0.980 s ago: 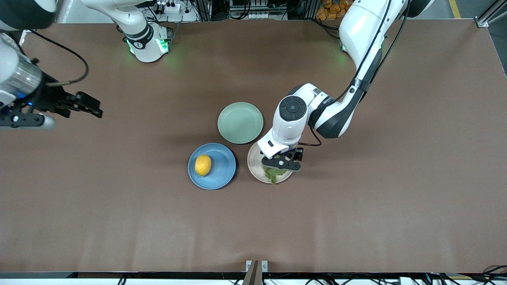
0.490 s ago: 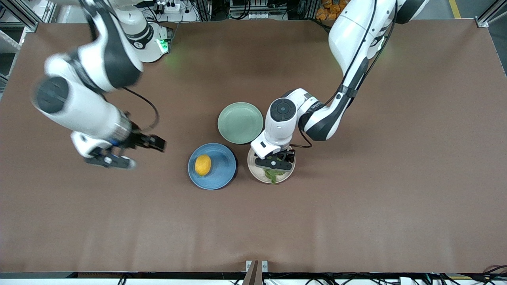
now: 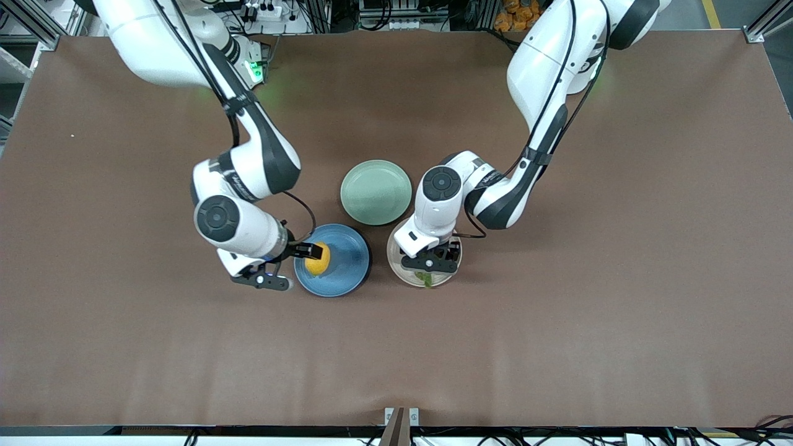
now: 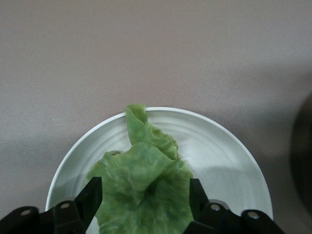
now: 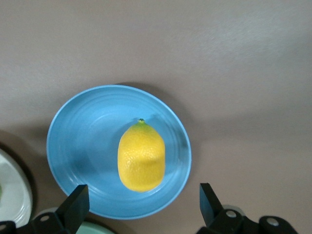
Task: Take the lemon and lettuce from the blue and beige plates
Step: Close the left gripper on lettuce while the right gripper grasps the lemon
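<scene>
lettuce (image 3: 425, 277) mostly under left hand (image 3: 429, 265)

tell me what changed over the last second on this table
The right gripper swept in from the right arm's end of the table and now hangs open over the lemon on the blue plate. The left gripper sank lower onto the lettuce on the beige plate, fingers open either side of it. The lemon, lettuce and all three plates, including the green plate, stayed put.
</scene>
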You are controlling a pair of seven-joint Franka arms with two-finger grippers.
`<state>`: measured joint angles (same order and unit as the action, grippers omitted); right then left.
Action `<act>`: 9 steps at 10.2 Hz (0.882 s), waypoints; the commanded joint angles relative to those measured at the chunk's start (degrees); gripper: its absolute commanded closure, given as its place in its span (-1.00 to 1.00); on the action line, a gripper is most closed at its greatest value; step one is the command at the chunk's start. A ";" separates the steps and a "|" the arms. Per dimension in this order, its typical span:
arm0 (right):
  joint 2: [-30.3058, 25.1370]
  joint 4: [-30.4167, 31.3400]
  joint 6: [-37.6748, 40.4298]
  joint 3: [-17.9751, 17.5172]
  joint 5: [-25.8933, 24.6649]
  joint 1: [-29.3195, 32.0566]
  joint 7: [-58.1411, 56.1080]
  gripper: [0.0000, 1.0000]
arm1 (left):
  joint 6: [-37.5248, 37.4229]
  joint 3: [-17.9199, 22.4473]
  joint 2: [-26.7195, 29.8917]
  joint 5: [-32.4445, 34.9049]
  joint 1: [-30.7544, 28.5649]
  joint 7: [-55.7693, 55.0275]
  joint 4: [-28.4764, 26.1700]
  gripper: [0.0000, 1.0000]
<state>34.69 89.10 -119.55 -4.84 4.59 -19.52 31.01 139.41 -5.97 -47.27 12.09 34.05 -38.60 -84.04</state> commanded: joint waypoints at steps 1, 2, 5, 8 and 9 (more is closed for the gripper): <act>3.18 -1.12 -0.94 -0.08 0.24 -1.83 0.72 -1.00 | 0.42 0.69 -1.51 1.71 1.02 -2.27 1.69 -0.58; 4.06 -1.03 -2.34 -0.08 0.24 -2.01 0.72 -1.00 | 0.85 1.82 -2.12 1.71 1.89 -3.40 1.86 -0.58; 6.79 -1.03 -5.24 0.00 0.07 -2.88 0.54 -1.00 | 1.12 4.65 -2.92 1.53 4.36 -4.11 2.31 -0.35; 8.90 -0.94 -8.06 0.01 -0.11 -3.15 0.63 -1.00 | 1.12 4.56 -2.92 1.53 4.36 -5.16 2.22 0.27; 8.90 -0.77 -7.80 0.01 -0.11 -3.15 0.63 -0.75 | 1.12 4.56 -2.92 1.44 4.45 -6.04 2.22 0.40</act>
<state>42.87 89.13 -127.19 -4.89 4.55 -22.43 31.01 140.28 -2.14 -49.51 12.09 37.69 -41.61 -82.97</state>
